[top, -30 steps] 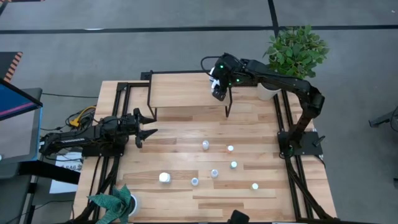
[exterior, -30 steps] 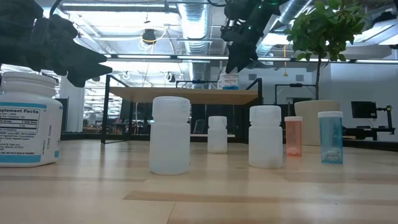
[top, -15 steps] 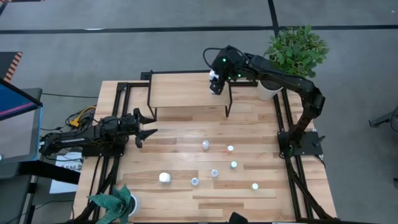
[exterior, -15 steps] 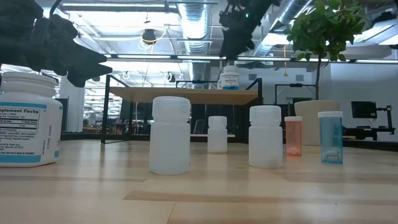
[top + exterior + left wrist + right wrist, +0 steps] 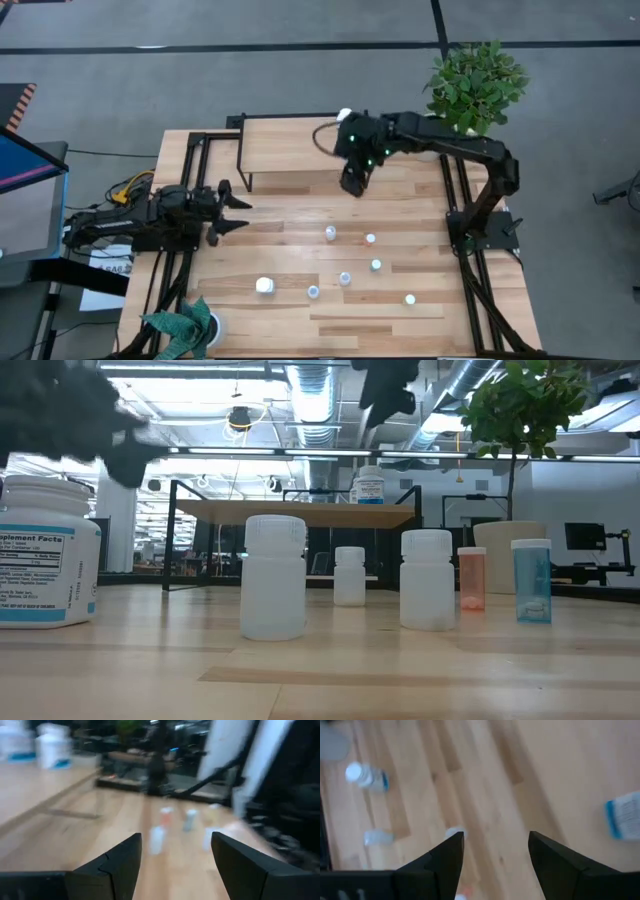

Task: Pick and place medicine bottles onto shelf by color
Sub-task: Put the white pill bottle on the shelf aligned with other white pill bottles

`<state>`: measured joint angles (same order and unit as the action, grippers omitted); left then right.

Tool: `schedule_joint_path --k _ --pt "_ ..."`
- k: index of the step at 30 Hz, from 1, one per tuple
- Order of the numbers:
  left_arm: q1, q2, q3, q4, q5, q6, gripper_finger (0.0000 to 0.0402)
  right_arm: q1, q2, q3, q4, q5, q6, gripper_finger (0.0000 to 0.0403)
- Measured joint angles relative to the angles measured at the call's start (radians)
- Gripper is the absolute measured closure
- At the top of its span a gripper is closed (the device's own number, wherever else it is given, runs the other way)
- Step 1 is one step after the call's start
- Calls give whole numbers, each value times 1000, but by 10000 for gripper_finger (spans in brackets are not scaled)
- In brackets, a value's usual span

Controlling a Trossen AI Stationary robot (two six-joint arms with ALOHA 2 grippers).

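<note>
A white bottle with a bluish label [image 5: 368, 485] stands on its base on the far right of the small wooden shelf [image 5: 295, 145]; it also shows in the high view [image 5: 345, 115]. My right gripper [image 5: 351, 183] is open and empty, high over the table just in front of the shelf's right legs. My left gripper [image 5: 232, 207] is open and empty at the table's left side. Several small bottles [image 5: 345, 278] stand upright on the tabletop, among them an orange one [image 5: 471, 577], a blue one [image 5: 531, 580] and a large white one [image 5: 45, 550].
A potted plant [image 5: 475, 80] stands at the far right corner, and another plant [image 5: 185, 328] at the near left. The shelf's thin black legs [image 5: 365, 178] stand close to my right gripper. Bare wood lies between the shelf and the bottles.
My right gripper has left the white bottle standing on the shelf, risen, and moved toward the table's near edge, off the shelf. The bottle stays upright where it was set. My left gripper has shifted slightly at the left side.
</note>
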<state>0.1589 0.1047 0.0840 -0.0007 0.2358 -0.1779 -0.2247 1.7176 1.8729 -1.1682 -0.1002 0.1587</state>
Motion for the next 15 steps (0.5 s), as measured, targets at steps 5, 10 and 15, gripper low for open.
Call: schedule_joint_path --k 5,10,15 --pt "-63 116 171 -227 -16 23 174 88 0 0 -37 59 28 159" --pt "-175 317 285 -322 -43 -8 174 139 0 0 -54 75 72 159" --pt "-325 523 394 -428 -50 -8 174 176 0 0 -81 79 104 159"
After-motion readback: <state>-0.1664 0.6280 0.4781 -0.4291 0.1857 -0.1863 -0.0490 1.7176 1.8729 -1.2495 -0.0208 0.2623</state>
